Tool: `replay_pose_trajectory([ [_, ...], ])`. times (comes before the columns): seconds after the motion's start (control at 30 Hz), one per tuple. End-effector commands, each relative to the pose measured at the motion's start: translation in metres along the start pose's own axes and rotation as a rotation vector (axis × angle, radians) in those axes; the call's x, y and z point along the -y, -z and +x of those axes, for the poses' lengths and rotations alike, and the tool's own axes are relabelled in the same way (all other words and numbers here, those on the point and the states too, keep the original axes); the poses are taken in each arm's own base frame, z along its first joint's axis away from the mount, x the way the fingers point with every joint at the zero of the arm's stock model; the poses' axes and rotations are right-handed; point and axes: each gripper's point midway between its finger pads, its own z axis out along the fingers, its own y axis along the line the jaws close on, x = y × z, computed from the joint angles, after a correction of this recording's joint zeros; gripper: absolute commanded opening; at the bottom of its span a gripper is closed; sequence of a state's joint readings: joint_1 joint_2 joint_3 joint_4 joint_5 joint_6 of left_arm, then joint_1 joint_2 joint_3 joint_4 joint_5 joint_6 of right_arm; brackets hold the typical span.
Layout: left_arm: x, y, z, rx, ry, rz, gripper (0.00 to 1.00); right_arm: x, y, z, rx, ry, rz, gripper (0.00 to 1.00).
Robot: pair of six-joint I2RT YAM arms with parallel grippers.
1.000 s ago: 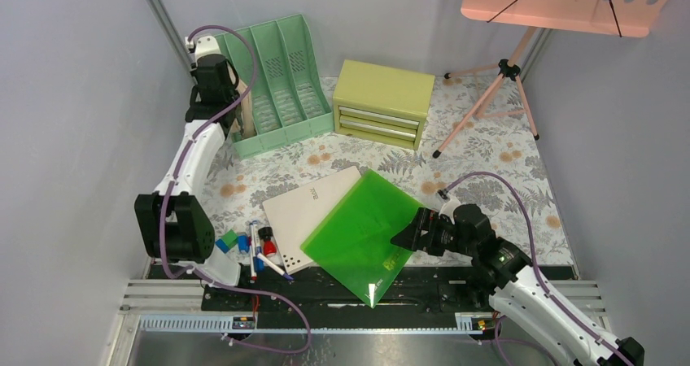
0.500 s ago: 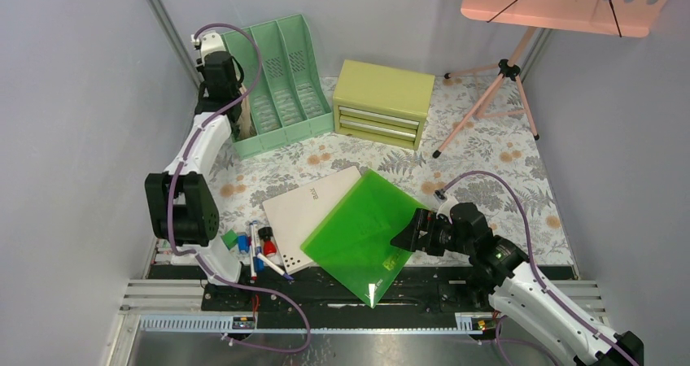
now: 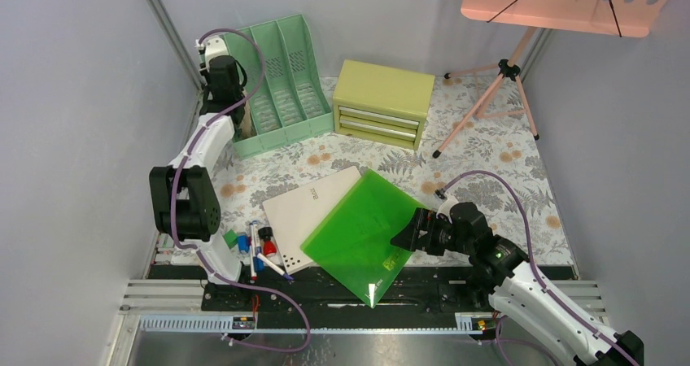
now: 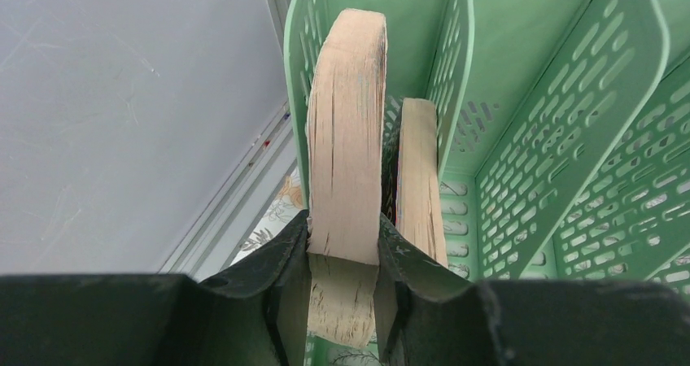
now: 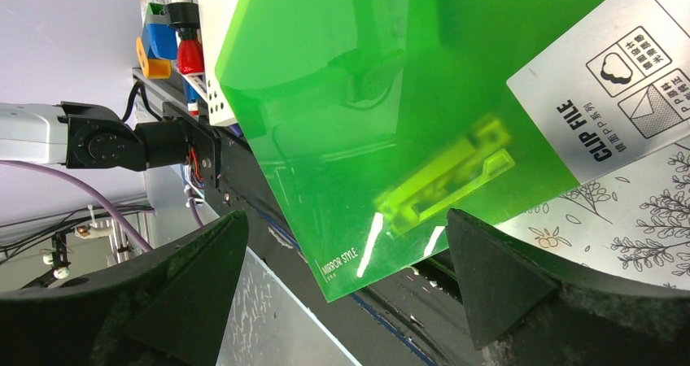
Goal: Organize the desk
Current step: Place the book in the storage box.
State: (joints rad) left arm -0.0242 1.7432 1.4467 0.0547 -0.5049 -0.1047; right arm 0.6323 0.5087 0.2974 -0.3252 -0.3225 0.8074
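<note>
Down at the near edge, the right gripper (image 3: pixel 409 237) has its jaws spread wide, nothing between them, hovering at the right-hand edge of a green folder (image 3: pixel 358 228). From the wrist camera the 2 fingers (image 5: pixel 195 260) frame the folder's clip, and whether either touches the plastic I cannot tell. The folder lies flat, its near corner hanging off the desk (image 3: pixel 488 163) over the black rail. Its left edge overlaps a white notepad (image 3: pixel 303 207). Just left of the pad sits a cluster of pens and small coloured bits (image 3: pixel 259 248).

The desk itself, with its fern and orange flower print, runs from that rail to the back wall and carries everything here.

Farther back, centre, a yellow-green drawer chest (image 3: pixel 382 102) stands with 2 drawer fronts showing. To its right, a pink tripod stand (image 3: pixel 488 98) has its feet on the desk.

Back left, a mint file rack (image 3: pixel 285 81) with 4 slots. The left gripper (image 4: pixel 343 301) is up there, jaws clamped on a thick book (image 4: pixel 346 138), page edges toward the camera, standing upright in the leftmost slot. A thinner second book (image 4: pixel 419 179) stands just beside it on the right, seemingly in the same slot.
</note>
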Motion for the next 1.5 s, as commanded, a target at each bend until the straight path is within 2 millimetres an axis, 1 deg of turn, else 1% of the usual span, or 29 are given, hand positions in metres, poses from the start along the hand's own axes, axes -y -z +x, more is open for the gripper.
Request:
replay_pose_trajectory([
  [0.0,-0.001,0.001,-0.034,0.117,0.078,-0.009,0.04,-0.012,0.004,-0.014,0.043,0.034,-0.015,0.99],
  [0.03,-0.001,0.002,-0.034,0.12,0.078,-0.009,0.07,-0.012,0.004,-0.014,0.042,0.034,-0.015,0.99],
  [0.1,-0.002,0.004,-0.036,0.123,0.073,-0.009,0.25,-0.012,0.004,-0.014,0.041,0.034,-0.016,0.99],
  [0.2,-0.005,0.009,-0.043,0.136,0.089,-0.013,0.47,-0.013,0.005,-0.014,0.044,0.035,-0.016,0.99],
  [0.3,-0.002,0.015,-0.05,0.147,0.107,0.018,0.57,-0.013,0.005,-0.014,0.043,0.032,-0.017,0.99],
  [0.33,0.0,0.017,-0.052,0.148,0.114,0.03,0.6,-0.012,0.005,-0.014,0.043,0.03,-0.016,0.99],
  [0.5,-0.005,0.029,-0.062,0.15,0.152,0.032,0.69,-0.014,0.005,-0.013,0.04,0.027,-0.021,0.99],
  [0.63,-0.006,0.047,-0.073,0.166,0.181,0.07,0.76,-0.014,0.005,-0.014,0.042,0.024,-0.02,0.99],
  [0.73,-0.008,0.062,-0.077,0.175,0.203,0.104,0.8,-0.015,0.005,-0.014,0.041,0.02,-0.022,0.99],
  [0.8,-0.008,0.072,-0.074,0.168,0.212,0.13,0.83,-0.015,0.005,-0.014,0.04,0.015,-0.023,0.99],
  [0.93,-0.001,0.097,-0.068,0.137,0.237,0.236,0.89,-0.016,0.005,-0.014,0.04,0.008,-0.026,0.99],
  [1.07,0.014,0.121,-0.052,0.056,0.255,0.366,0.94,-0.019,0.007,-0.014,0.04,0.0,-0.039,0.99],
  [1.2,0.021,0.146,-0.03,-0.058,0.271,0.448,0.96,-0.02,0.008,-0.013,0.05,-0.018,-0.052,0.99],
  [1.3,0.019,0.162,-0.005,-0.16,0.28,0.463,0.98,-0.019,0.009,-0.012,0.058,-0.041,-0.059,0.99],
  [1.33,0.016,0.168,0.009,-0.21,0.282,0.459,0.98,-0.017,0.009,-0.01,0.059,-0.049,-0.059,0.99],
  [1.37,0.013,0.173,0.019,-0.238,0.28,0.454,0.99,-0.017,0.009,-0.01,0.062,-0.058,-0.061,0.99],
  [1.47,0.016,0.197,0.045,-0.325,0.296,0.52,0.99,-0.011,0.007,-0.005,0.057,-0.086,-0.059,0.99],
])
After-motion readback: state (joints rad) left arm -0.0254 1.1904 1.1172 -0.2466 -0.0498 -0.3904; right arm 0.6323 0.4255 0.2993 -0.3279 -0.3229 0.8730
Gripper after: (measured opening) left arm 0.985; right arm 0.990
